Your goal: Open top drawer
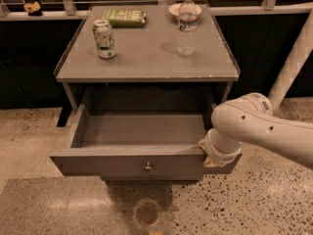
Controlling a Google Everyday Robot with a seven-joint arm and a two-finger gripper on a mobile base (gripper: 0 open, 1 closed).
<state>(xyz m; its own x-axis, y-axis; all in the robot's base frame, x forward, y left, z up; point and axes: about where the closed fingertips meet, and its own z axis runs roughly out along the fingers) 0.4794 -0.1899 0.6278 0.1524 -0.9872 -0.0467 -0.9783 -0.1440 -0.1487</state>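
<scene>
The top drawer [127, 163] of a grey wooden cabinet stands pulled far out, its inside bare. Its flat front panel carries a small round metal knob [147, 167] at the centre. My gripper [211, 156] is at the drawer's right front corner, at the top edge of the front panel. The white arm [259, 126] comes in from the right.
On the cabinet top [146, 58] stand a soda can [104, 38], a clear water bottle [186, 26], a green snack bag [124, 17] and a small white bowl [173, 9]. A white post [293, 62] rises at the right. The floor is speckled stone.
</scene>
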